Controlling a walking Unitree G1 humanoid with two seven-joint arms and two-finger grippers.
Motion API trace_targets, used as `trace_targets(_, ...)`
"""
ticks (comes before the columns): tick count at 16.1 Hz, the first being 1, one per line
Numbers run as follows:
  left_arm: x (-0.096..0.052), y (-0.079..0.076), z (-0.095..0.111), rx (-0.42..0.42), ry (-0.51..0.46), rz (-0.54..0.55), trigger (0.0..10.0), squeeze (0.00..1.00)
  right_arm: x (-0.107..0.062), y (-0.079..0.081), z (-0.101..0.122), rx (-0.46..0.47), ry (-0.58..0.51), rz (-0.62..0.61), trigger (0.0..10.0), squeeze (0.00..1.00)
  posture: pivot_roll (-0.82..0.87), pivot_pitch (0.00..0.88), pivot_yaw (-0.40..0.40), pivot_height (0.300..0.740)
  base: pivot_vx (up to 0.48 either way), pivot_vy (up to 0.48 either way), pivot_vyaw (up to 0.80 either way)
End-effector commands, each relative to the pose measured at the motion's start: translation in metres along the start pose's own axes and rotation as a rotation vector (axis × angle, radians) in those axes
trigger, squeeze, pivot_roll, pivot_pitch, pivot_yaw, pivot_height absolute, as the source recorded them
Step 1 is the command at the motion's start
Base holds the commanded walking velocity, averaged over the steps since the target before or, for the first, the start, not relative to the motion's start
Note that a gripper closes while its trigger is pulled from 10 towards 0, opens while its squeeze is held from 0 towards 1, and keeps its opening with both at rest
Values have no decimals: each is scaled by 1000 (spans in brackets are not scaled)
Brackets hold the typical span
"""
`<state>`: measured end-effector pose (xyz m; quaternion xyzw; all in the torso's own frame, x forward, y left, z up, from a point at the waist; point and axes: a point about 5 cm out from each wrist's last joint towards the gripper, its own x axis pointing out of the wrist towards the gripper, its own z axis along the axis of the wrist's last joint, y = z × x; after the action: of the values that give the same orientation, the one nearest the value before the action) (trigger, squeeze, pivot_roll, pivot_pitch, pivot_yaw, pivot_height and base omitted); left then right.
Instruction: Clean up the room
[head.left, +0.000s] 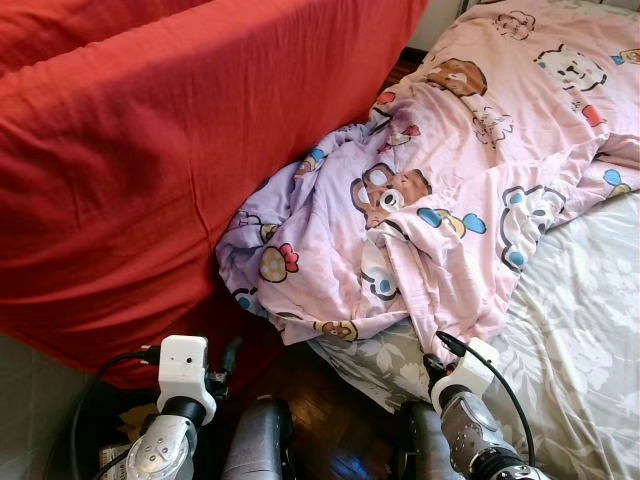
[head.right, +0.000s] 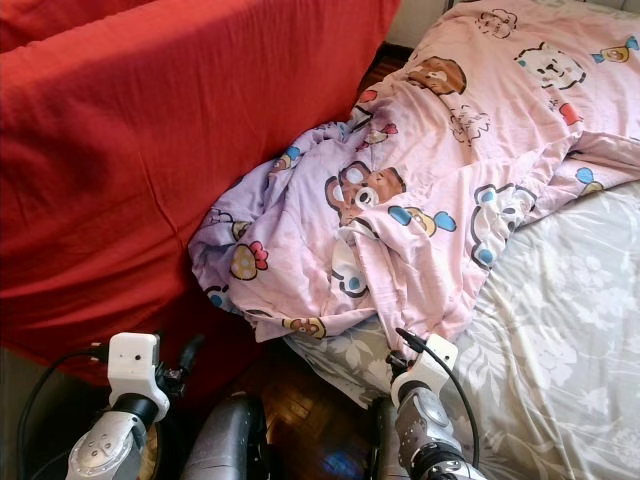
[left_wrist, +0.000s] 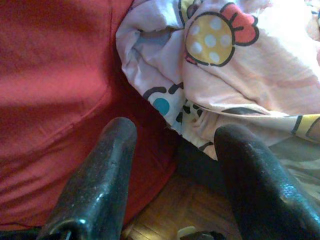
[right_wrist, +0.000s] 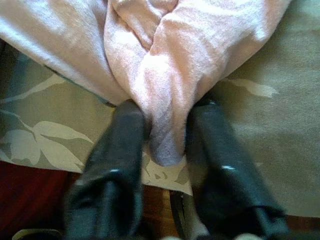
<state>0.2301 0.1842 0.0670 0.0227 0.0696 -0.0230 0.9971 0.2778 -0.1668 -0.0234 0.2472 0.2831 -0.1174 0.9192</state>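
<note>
A pink blanket (head.left: 430, 200) printed with cartoon bears lies crumpled across the bed, and its lower folds hang over the bed's near edge. In the right wrist view, my right gripper (right_wrist: 167, 122) is shut on a hanging fold of that blanket (right_wrist: 165, 75), with one black finger (right_wrist: 122, 135) pressed against each side. My left gripper (left_wrist: 175, 132) is open and holds nothing. It sits low by the gap where the blanket's edge (left_wrist: 225, 75) meets the red cover (left_wrist: 55, 75).
A large red cover (head.left: 150, 150) drapes over bulky furniture on the left. The bed's grey floral sheet (head.left: 590, 320) lies bare on the right. Dark wooden floor (head.left: 330, 410) shows in the narrow gap between them. A dark container (head.left: 100, 425) sits at the lower left.
</note>
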Motion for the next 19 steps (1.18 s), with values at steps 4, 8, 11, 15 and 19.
trace_targets(4,7,-2,-5,11,17,1,10000,0,0,0,7,-1,-44,3,0,0,86,133,59,621,0,0,0)
trace_targets(8,17,-3,-7,5,8,5,10000,0,-2,-6,22,-31,-173,-7,0,0,60,91,46,621,0,0,0)
trace_targets(11,20,-2,-9,0,3,15,10000,0,-12,-17,25,-109,-297,19,0,0,34,71,35,621,0,0,0)
trace_targets(15,22,-7,-14,-11,7,11,10000,0,-32,-29,22,-223,-393,39,0,0,1,64,26,621,0,0,0)
trace_targets(19,27,-10,-15,-20,-3,9,10000,0,-34,-22,19,-253,-387,82,10000,0,0,53,25,621,0,0,0)
